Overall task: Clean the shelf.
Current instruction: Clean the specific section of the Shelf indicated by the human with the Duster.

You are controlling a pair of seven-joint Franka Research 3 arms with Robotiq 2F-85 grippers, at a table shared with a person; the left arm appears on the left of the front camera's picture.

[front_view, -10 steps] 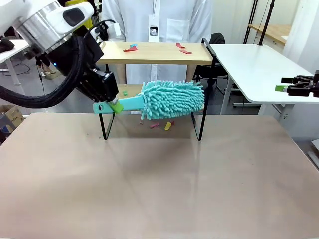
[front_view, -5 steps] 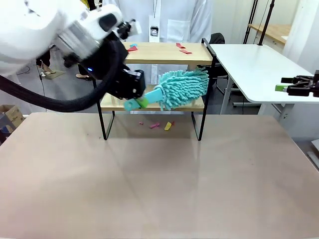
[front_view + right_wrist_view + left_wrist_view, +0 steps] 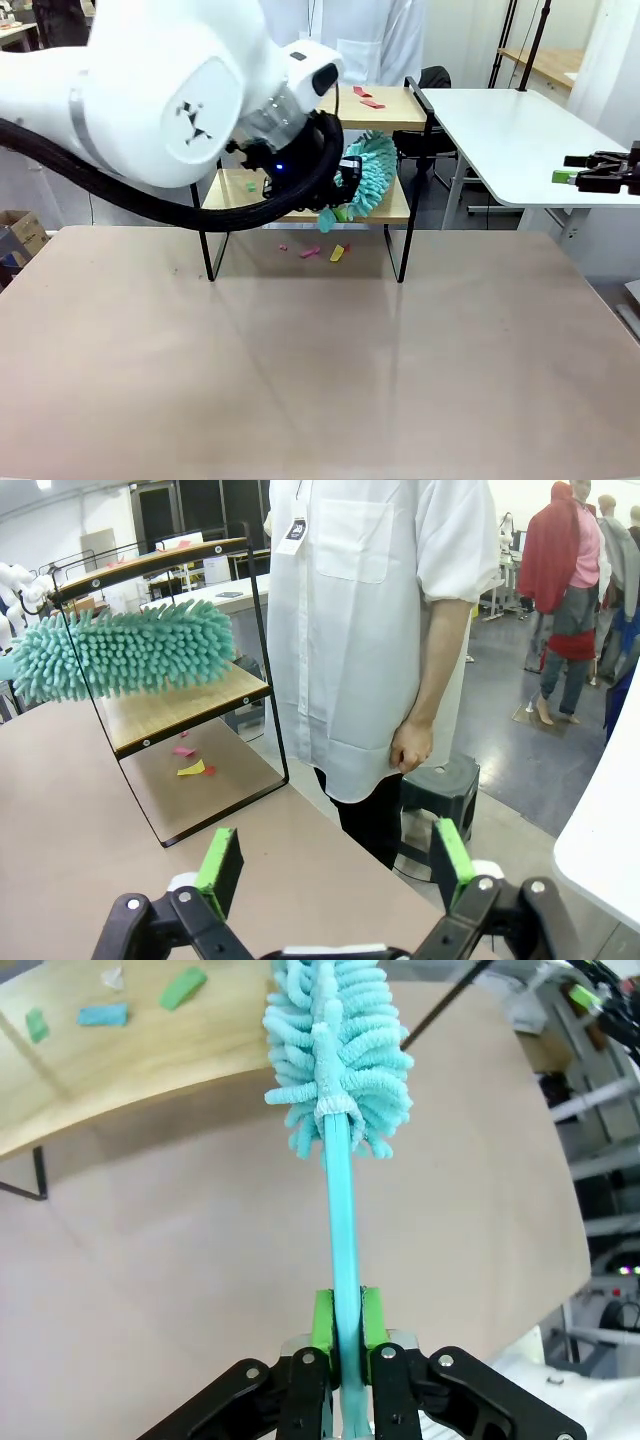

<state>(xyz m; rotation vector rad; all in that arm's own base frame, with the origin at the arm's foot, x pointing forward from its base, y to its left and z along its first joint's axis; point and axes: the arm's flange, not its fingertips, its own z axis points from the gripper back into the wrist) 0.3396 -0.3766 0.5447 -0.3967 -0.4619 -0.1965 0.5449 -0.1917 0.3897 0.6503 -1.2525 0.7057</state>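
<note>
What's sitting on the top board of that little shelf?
Two small red scraps lie on the shelf's top board near its right end. The robot's white left arm covers the rest of that board, so anything there is hidden.

From my front feed, the shelf (image 3: 392,118) stands at the far side of the beige worktop (image 3: 320,370). I see red scraps (image 3: 366,98) on its top board, a green scrap (image 3: 251,186) on the lower board, and a pink scrap (image 3: 310,253) and a yellow scrap (image 3: 337,253) on the worktop beneath it.
</note>
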